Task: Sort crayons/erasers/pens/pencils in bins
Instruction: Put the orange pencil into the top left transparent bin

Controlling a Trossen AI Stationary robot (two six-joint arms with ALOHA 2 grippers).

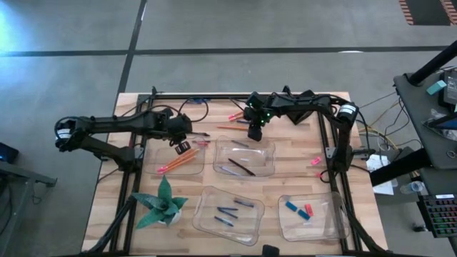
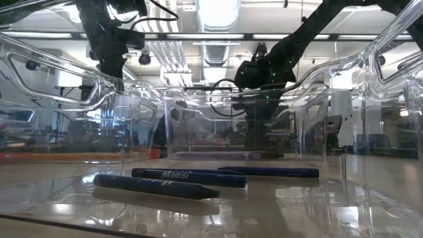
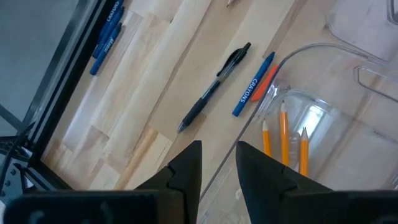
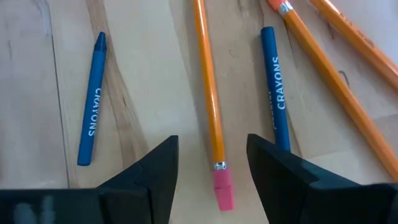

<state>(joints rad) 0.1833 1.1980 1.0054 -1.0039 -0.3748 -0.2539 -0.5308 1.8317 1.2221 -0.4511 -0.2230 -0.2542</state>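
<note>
Wood table [image 1: 300, 160] | right gripper [image 4: 211, 162] open astride pencil [image 4: 207, 93] | left gripper [image 3: 217, 165] parted, empty

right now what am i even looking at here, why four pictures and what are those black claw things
It is a robot with two dark arms at a wooden table, sorting writing things into clear bins. One picture looks straight down on the table, one looks level across it through a bin holding blue crayons, and two come from cameras on the arms' wrists.

The claws are the grippers. The left gripper hovers at the rim of the pencil bin, where orange pencils lie; a black pen and a blue crayon lie on the table beside it. Its fingers are a little apart and hold nothing.

The right gripper is open over the far side of the table, straddling an orange pencil with a pink eraser tip. Nothing is held yet.
</note>
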